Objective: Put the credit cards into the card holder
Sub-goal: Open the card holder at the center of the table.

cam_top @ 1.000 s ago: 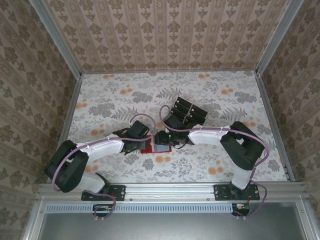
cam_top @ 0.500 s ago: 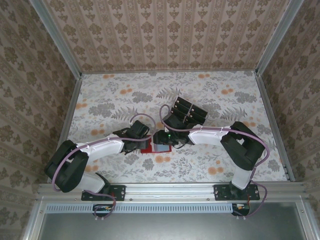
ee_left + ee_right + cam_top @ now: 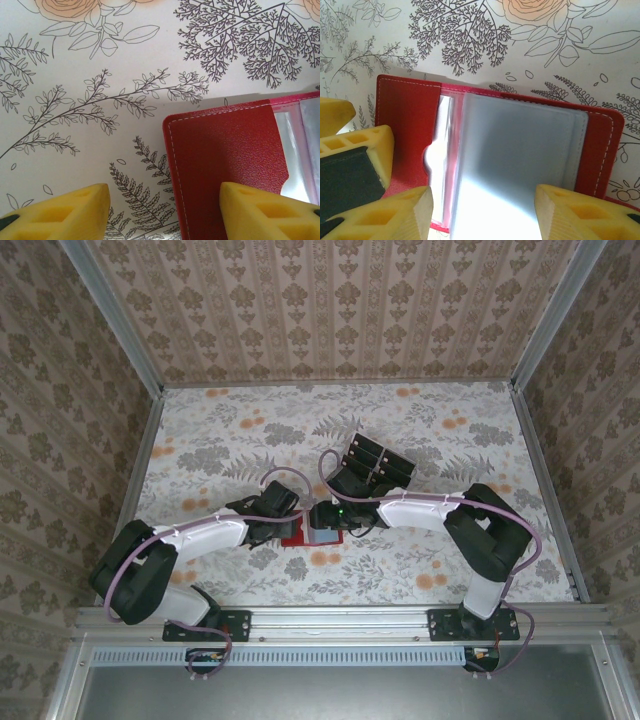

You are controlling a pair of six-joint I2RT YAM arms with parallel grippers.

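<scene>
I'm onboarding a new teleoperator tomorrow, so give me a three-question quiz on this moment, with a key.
1. True or false: the card holder lies closed.
2. The left tool is: A open, B shut on a credit card, C shut on the card holder.
3. In the top view, are the credit cards nearer to or farther from the arm bases than the card holder?
Key: 1 false, it lies open; 2 A; 3 farther.

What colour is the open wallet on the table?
The card holder is red with pale stitching, greyish inside; right wrist view shows it best.
</scene>
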